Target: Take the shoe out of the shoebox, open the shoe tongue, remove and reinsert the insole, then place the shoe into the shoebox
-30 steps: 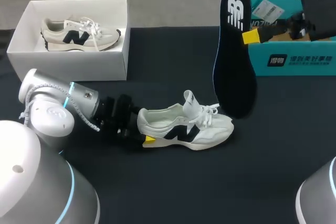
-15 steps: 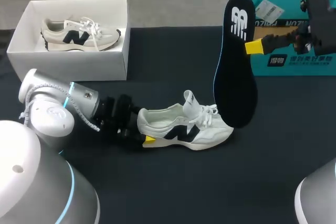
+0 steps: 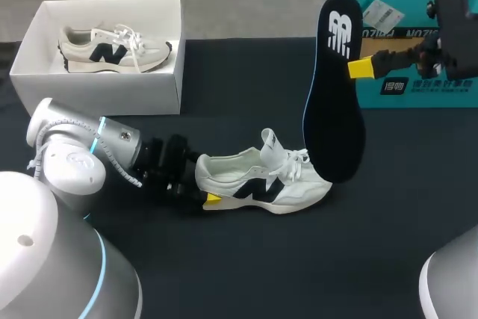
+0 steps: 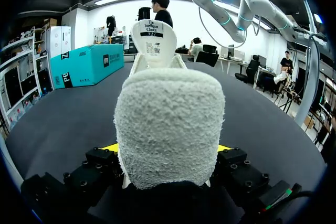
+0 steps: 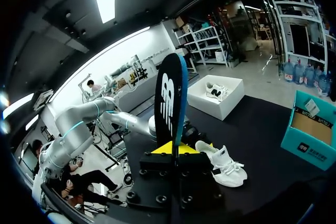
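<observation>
Left gripper (image 3: pixel 206 189) clamped on heel of white sneaker (image 3: pixel 263 183), one finger each side. Sneaker upright on black table (image 3: pixel 246 274), outside shoebox, tongue standing up. Right gripper (image 5: pixel 172 149) pinching black insole (image 3: pixel 334 102) near its logo end. Insole hangs near-vertical, lower end over sneaker toe, contact unclear. White shoebox (image 3: pixel 97 96) at far left holds second sneaker (image 3: pixel 112 50). Teal box (image 3: pixel 418 84) behind right gripper
</observation>
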